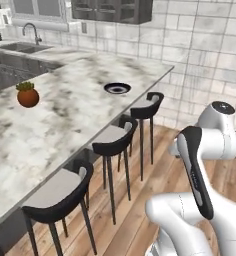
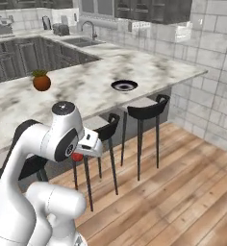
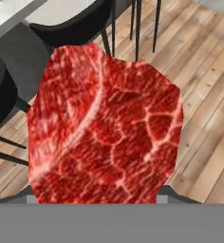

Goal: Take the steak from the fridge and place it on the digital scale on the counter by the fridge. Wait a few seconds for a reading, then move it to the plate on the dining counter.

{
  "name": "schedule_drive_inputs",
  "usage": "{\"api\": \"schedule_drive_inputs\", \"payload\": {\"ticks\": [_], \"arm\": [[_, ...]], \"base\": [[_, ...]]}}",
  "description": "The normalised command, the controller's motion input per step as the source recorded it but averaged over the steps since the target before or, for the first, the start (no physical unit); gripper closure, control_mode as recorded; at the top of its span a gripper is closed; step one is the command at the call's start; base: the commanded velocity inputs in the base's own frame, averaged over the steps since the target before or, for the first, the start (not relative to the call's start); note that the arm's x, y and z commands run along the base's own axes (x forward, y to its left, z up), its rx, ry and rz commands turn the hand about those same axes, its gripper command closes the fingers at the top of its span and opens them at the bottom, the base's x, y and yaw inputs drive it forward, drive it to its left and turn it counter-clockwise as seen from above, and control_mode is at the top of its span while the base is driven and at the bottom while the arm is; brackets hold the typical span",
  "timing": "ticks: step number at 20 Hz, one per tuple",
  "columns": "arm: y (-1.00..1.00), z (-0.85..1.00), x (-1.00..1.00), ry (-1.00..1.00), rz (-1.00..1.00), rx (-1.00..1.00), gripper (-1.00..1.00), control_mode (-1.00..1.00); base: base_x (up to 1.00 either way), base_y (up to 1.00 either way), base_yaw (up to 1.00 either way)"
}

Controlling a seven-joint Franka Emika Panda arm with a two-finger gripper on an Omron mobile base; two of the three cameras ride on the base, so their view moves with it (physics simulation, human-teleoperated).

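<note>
Between the fingers [image 3: 92, 201], pinched and carried above the wooden floor [image 3: 204, 95], rides the steak [image 3: 104, 126], clear of the stools [image 2: 146, 111], because the plate [image 2: 124, 85] waits far ahead on the dining surface [image 2: 86, 84].

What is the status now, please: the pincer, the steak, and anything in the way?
Pincer shut on steak, held over the wood floor. Plate waits on dining counter. Black stools stand along the counter's near edge.
</note>
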Motion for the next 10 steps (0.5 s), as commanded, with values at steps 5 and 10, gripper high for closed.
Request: {"api": "schedule_drive_inputs", "payload": {"ticks": [5,10], "arm": [[0.0,0.0,0.0,0.0,0.0,0.0,1.0,1.0],[0.0,0.0,0.0,0.0,0.0,0.0,1.0,1.0]], "base": [[0.82,-0.94,0.3],[0.5,-1.0,0.3]]}}
